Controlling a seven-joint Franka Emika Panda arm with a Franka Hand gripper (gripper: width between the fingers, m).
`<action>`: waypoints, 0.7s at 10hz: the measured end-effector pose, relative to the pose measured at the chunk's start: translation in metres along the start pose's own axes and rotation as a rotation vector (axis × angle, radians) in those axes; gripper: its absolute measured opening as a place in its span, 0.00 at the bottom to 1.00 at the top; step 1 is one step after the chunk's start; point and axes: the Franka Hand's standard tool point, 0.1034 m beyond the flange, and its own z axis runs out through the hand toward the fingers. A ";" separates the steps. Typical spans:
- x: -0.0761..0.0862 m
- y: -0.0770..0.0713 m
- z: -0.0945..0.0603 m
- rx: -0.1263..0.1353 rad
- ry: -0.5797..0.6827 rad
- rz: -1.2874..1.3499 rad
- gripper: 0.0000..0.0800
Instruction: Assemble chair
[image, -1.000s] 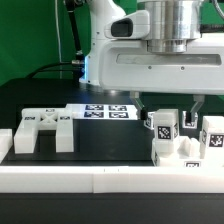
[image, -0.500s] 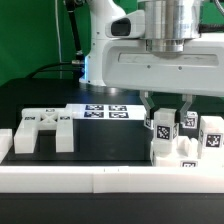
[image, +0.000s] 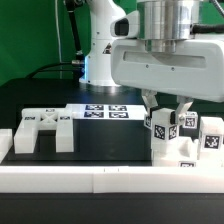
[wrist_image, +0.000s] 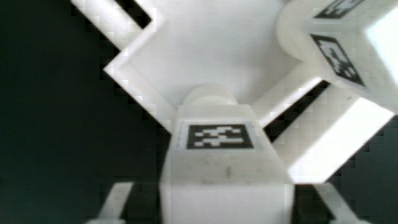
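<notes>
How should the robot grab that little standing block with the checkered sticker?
From straight above, pinching the tagged block near its top across its two side faces. It stands upright with its top free, while other chair parts sit close beside it lower down. The end effector straddles it that way.

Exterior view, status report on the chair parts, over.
Gripper shut on tagged chair block, exterior view's right. Notched frame lies apart, exterior view's left. Neighbouring tagged block close alongside.
</notes>
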 end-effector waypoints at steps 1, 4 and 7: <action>0.000 0.000 0.000 0.005 -0.005 0.095 0.37; 0.000 0.000 0.001 0.016 -0.020 0.332 0.37; 0.001 -0.001 0.001 0.029 -0.027 0.518 0.37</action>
